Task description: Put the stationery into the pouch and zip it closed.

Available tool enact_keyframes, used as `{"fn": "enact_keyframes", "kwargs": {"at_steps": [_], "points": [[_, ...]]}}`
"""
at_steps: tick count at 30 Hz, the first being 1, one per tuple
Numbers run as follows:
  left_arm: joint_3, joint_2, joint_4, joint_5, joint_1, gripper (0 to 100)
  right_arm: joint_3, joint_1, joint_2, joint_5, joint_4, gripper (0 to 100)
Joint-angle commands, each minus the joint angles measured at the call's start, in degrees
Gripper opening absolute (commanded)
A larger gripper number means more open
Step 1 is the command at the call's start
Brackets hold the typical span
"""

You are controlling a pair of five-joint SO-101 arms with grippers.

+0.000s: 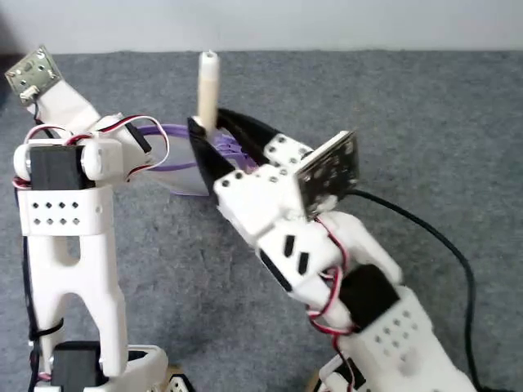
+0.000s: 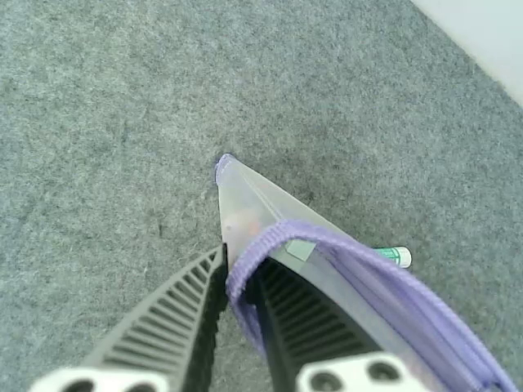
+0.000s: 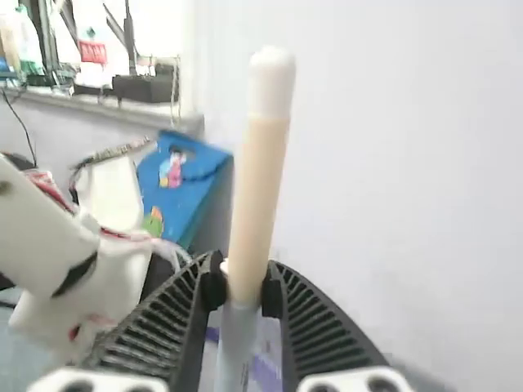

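A translucent pouch point(image 2: 245, 204) with purple zipper trim hangs over the grey mat, and my left gripper point(image 2: 237, 263) is shut on its purple edge. In the high view the pouch point(image 1: 184, 173) sits between the two arms near the back of the table. My right gripper point(image 3: 243, 287) is shut on a cream pen point(image 3: 257, 180) with a white cap, held upright. From above, the pen point(image 1: 208, 90) stands over the pouch's mouth, with the right gripper point(image 1: 214, 137) at its lower end. A green tube with a white end point(image 2: 393, 256) lies on the mat just beyond the pouch.
Grey carpet-like mat point(image 1: 425, 114) covers the table, with a white wall along its far edge. A black cable point(image 1: 429, 233) runs across the mat at the right of the right arm. The left arm's white body point(image 1: 69, 212) stands at the left.
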Motion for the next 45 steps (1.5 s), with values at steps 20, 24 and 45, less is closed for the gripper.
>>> {"fn": "enact_keyframes", "kwargs": {"at_steps": [20, 24, 45], "points": [[1.5, 0.1, 0.0, 0.6, -0.2, 1, 3.1, 0.0, 15.4, 24.4, -0.6, 1.3], [1.5, 0.4, -0.2, 0.6, -0.1, 1, 3.1, 0.0, 15.4, 24.5, 2.2, 8.2], [1.5, 0.6, -0.3, 0.6, 0.1, 1, 2.1, 14.4, 7.4, 15.9, 2.5, 9.5]]}}
